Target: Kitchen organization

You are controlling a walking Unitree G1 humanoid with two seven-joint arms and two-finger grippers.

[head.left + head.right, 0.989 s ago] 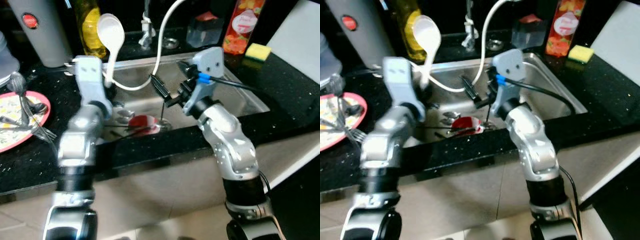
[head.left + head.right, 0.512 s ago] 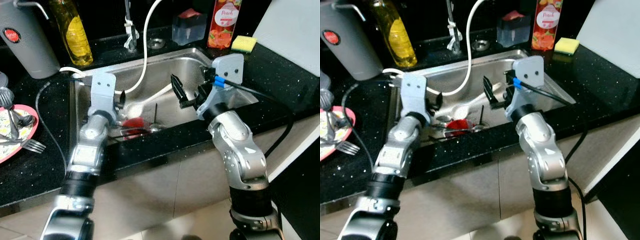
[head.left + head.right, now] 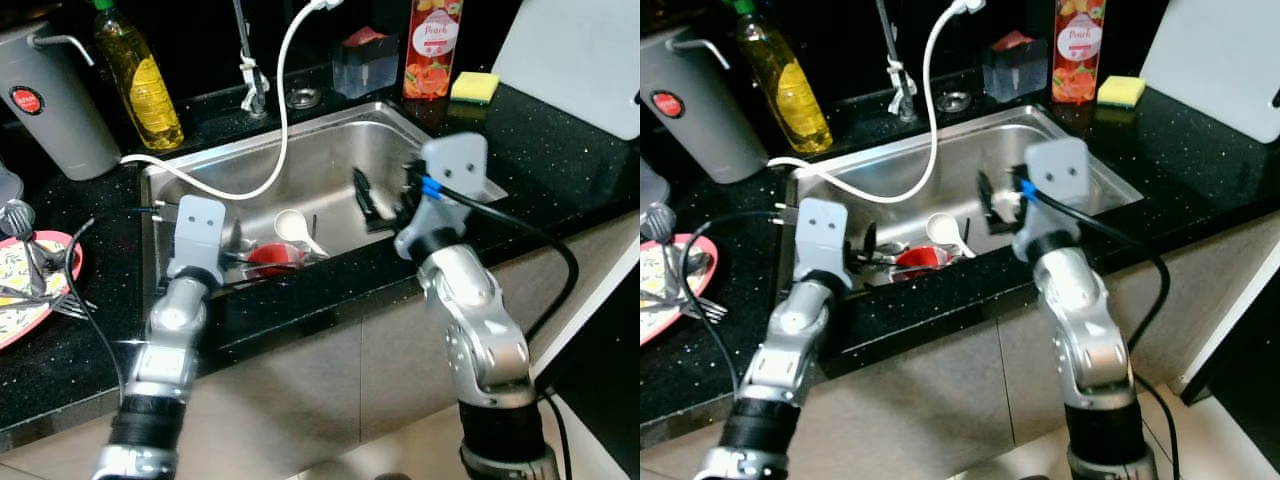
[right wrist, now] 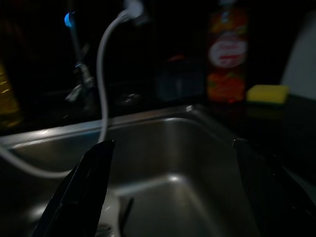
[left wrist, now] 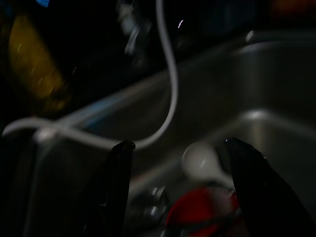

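While dim wrist views blur detail, white ladle (image 3: 293, 227) lies in sink (image 3: 330, 150).

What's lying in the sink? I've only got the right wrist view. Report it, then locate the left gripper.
Observer: A white spoon lies on the floor of the sink, near the front wall.
Operator: Name what's beside it.
Observer: A low red dish sits just to the spoon's left.
Operator: Now the left gripper.
Observer: The left gripper is open at the sink's front left, pointing at the red dish and the spoon.
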